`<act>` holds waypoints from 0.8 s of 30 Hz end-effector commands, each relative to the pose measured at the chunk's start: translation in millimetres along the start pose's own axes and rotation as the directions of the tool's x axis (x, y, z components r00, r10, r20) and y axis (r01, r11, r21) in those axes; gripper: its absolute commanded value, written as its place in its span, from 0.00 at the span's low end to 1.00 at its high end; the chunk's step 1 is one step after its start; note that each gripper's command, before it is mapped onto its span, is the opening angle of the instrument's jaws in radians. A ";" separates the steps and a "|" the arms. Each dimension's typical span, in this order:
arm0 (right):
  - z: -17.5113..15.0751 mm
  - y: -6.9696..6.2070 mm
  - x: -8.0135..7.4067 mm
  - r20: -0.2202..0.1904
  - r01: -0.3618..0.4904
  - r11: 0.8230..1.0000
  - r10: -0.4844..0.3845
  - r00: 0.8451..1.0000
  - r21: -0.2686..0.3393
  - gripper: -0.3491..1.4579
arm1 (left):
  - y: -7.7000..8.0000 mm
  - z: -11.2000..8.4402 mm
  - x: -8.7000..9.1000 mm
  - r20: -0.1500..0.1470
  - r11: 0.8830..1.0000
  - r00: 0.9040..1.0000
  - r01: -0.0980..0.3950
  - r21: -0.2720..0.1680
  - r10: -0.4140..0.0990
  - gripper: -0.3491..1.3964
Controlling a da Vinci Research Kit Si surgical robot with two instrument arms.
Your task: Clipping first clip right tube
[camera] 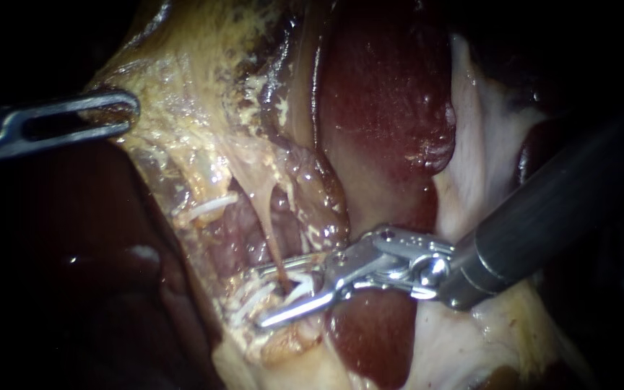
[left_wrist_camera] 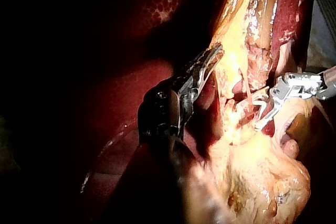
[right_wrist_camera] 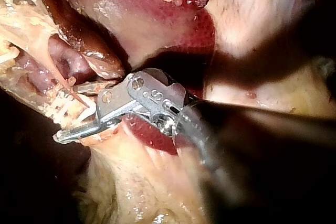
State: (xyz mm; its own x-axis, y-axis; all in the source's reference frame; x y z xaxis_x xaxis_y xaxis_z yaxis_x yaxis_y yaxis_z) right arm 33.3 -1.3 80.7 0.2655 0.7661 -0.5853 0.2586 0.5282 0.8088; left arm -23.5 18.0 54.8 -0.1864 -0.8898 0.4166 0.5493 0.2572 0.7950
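Between the parted jaws of our right instrument [camera: 265, 296] runs the tube [camera: 270, 231], thin, tan and stretched taut. Our left instrument [camera: 131, 112] has its jaws clamped on yellowish tissue [camera: 182, 108].

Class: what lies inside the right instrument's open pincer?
A thin brownish tube crosses the gap of the right instrument's pincer, among white clips. Its lower end is hidden behind the lower half; an open clip can be made out between the jaws.
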 end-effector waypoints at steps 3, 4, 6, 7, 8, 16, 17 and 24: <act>0.2 0.0 0.1 0.000 0.001 1.000 -0.001 1.000 0.000 0.43 | 0.0 0.0 -0.1 0.000 1.000 1.000 0.000 0.000 0.000 0.00; 0.2 0.0 0.1 -0.001 0.001 1.000 -0.001 1.000 0.000 0.42 | 0.0 0.0 -0.1 0.000 1.000 1.000 0.000 0.000 0.000 0.00; 0.3 0.0 0.1 -0.001 0.001 1.000 -0.001 1.000 0.000 0.40 | 0.0 0.0 -0.1 0.000 1.000 1.000 0.000 0.000 0.000 0.00; 0.3 0.0 0.1 0.000 0.001 1.000 -0.001 1.000 0.000 0.38 | 0.0 0.0 -0.1 0.000 1.000 1.000 0.000 0.000 0.000 0.00; 0.3 0.0 0.1 -0.002 0.001 1.000 -0.001 1.000 -0.003 0.34 | 0.0 0.0 -0.1 0.000 1.000 1.000 0.000 0.000 0.000 0.00; -0.3 0.0 0.1 0.014 -0.001 0.999 0.001 1.000 -0.032 0.00 | -0.1 0.0 -0.1 0.000 1.000 1.000 0.000 0.000 0.000 0.00; -0.3 0.0 0.1 0.022 -0.001 0.999 0.002 1.000 -0.035 0.00 | -0.1 0.0 -0.1 0.000 1.000 1.000 0.000 0.000 0.000 0.00; -0.4 0.0 -0.1 0.031 0.000 0.999 0.001 1.000 -0.038 0.00 | -0.1 -0.1 -0.1 0.000 1.000 1.000 0.000 -0.001 0.000 0.00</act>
State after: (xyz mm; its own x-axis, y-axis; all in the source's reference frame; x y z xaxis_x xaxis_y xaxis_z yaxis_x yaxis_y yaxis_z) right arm 33.0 -1.2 80.8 0.2950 0.7551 -0.5855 0.2232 0.5414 0.8106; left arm -23.5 18.0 54.6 -0.1867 -0.8898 0.4164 0.5498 0.2567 0.7949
